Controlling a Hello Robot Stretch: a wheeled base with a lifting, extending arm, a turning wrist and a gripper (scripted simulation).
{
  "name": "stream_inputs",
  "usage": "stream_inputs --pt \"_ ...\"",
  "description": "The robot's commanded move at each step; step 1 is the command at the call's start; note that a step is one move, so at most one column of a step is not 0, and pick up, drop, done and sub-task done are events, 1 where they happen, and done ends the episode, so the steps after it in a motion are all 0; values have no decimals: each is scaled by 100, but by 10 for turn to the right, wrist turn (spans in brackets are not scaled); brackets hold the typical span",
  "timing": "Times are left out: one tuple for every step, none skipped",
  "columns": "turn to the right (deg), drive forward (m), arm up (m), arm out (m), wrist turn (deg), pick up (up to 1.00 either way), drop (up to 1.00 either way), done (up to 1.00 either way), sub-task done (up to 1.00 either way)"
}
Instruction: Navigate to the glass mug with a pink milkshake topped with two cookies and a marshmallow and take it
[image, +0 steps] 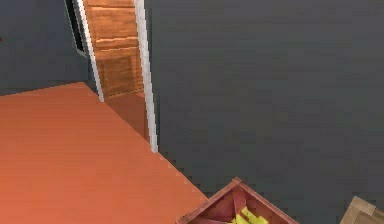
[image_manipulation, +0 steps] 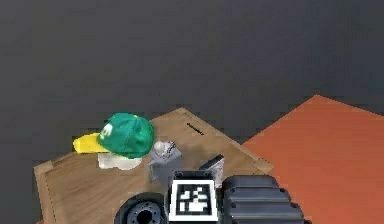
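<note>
Well, the gripper (image_manipulation: 148, 212) sits at the table's (image_manipulation: 70, 185) near edge — whether it holds anything, I cannot tell. A small grey thing (image_manipulation: 165, 152) beside the green cap (image_manipulation: 128, 133) may be the mug — best line up on it slowly, avoiding the cap.

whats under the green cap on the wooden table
A white lump shows under the green cap, resting on the wooden table. The cap covers its top, so what it is cannot be told.
</note>
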Motion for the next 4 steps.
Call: stream_inputs --pt "0 0 0 22 0 0 0 0 0" --pt "0 0 0 0 450 0 0 0 0" --pt "0 0 0 0 450 0 0 0 0" --pt "0 0 0 0 450 0 0 0 0"
